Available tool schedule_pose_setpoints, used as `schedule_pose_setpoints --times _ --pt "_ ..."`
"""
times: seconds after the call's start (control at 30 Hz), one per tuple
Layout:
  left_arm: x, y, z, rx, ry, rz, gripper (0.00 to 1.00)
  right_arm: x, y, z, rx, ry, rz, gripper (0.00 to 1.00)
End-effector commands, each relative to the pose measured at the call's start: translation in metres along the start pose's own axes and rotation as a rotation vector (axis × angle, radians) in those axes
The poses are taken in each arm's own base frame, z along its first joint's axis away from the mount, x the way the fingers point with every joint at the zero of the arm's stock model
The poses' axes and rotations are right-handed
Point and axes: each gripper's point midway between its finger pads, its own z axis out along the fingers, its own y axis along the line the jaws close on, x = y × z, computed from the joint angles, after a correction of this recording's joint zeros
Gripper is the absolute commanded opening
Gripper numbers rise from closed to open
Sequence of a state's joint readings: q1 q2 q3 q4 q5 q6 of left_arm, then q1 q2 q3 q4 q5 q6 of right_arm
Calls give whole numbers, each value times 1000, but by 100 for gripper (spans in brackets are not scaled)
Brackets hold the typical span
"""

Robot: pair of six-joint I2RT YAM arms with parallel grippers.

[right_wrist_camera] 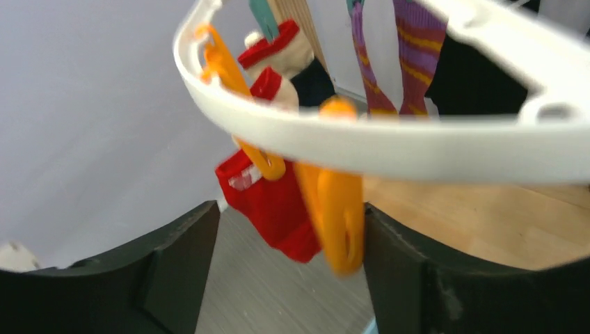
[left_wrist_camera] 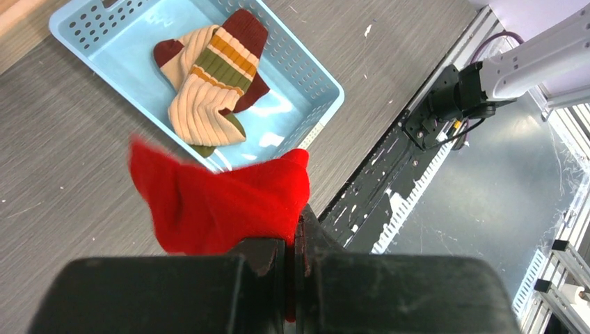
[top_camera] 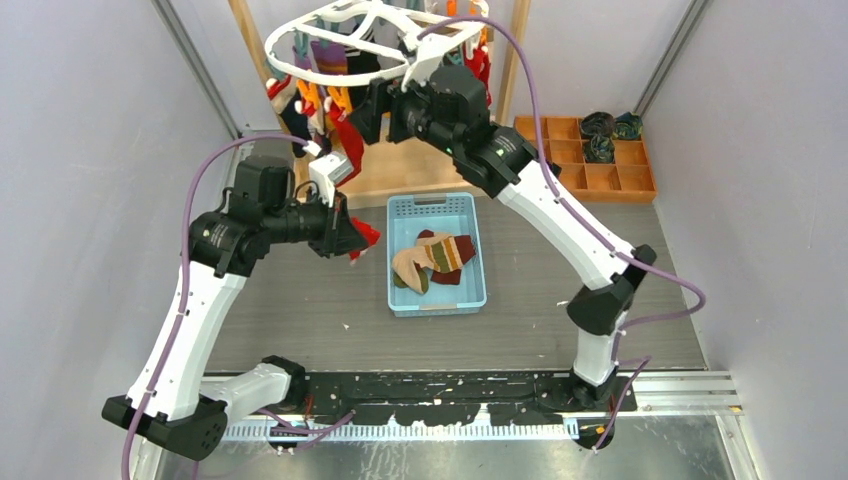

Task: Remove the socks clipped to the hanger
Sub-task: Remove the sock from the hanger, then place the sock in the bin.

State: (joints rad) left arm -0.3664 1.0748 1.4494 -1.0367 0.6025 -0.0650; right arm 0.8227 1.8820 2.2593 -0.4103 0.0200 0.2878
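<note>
Several socks (top_camera: 345,140) hang from the hanger (right_wrist_camera: 389,149), its oval ring roughly level, long axis left to right. We count a few in the blue basket (left_wrist_camera: 278,111). Our left gripper (left_wrist_camera: 292,264) is clamped on a red sock (left_wrist_camera: 222,202) beside the basket. Our right gripper (right_wrist_camera: 289,257) stands apart around an orange clip (right_wrist_camera: 337,216).

One hanger (right_wrist_camera: 389,146), one blue basket (top_camera: 437,303) and one wooden tray (top_camera: 600,182) are counted. Three rolled sock bundles (top_camera: 598,124) are seen in the tray, and one red sock (left_wrist_camera: 222,202) apart; those clipped cannot be counted.
</note>
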Motion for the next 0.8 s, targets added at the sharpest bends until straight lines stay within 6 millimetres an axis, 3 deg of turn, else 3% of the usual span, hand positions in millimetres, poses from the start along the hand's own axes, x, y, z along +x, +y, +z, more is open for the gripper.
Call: schedule_pose_setpoints --times 0.0,0.13,0.17,0.2,0.43,0.57,0.77 --pt "-1 -8 -9 14 -24 70 0 -24 21 -47 -130 -66 37 85" --pt "0 -10 -14 23 -24 123 0 8 39 -77 -260 -4 119 95" --pt "1 -12 -15 29 -24 136 0 28 41 -81 -289 37 155 96" --pt "1 -13 -16 34 -24 148 0 36 47 -89 -331 53 190 96" --pt "-1 -22 -25 67 -31 238 0 78 75 -132 -535 103 440 96" --pt "-1 -35 -30 137 -31 269 0 99 90 -138 -578 137 506 92" --pt "-4 -48 -38 188 -43 314 0 102 105 -137 -656 135 619 75"
